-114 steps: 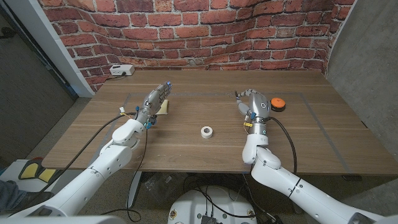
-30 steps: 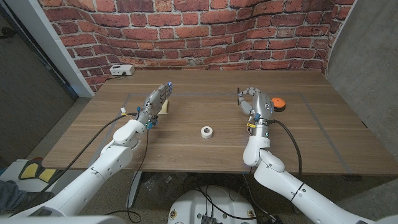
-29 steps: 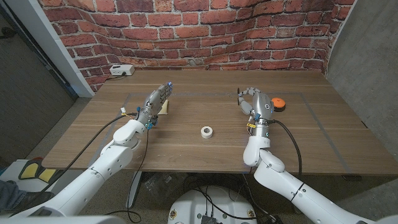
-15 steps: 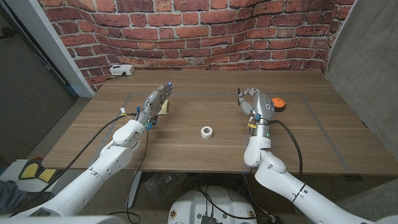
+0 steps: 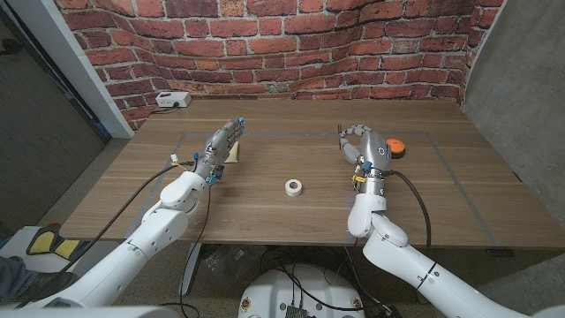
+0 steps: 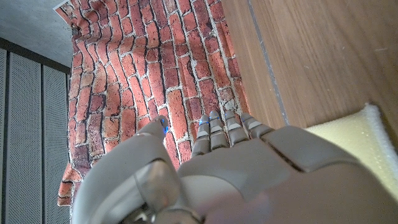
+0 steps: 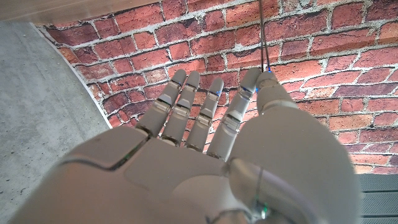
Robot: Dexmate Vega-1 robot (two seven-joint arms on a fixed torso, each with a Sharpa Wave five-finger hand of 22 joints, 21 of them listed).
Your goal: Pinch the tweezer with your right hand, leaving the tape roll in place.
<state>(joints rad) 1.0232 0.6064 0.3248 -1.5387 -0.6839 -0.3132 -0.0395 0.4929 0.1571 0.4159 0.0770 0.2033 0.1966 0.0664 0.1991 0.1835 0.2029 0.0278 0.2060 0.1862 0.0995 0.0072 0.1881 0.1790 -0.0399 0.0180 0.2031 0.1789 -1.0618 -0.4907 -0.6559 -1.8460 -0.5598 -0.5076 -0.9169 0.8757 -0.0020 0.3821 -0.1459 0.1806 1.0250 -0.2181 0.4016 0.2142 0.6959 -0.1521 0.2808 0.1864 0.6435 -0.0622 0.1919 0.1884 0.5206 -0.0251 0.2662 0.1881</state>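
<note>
The right hand (image 5: 365,147) pinches the thin tweezer (image 7: 263,37), other fingers extended. The tape roll (image 5: 294,186) lies on the counter (image 5: 265,212) beside that hand, apart from it. The left hand (image 5: 220,145) holds nothing, fingers straight

- A robot test lab or studio is suggested.
- A wooden table (image 5: 265,212) marked with taped lines is set before a printed brick-pattern backdrop (image 5: 265,44).
- Cables (image 5: 410,199) are run along the arms; a grey panel (image 5: 521,71) is seen beside.
</note>
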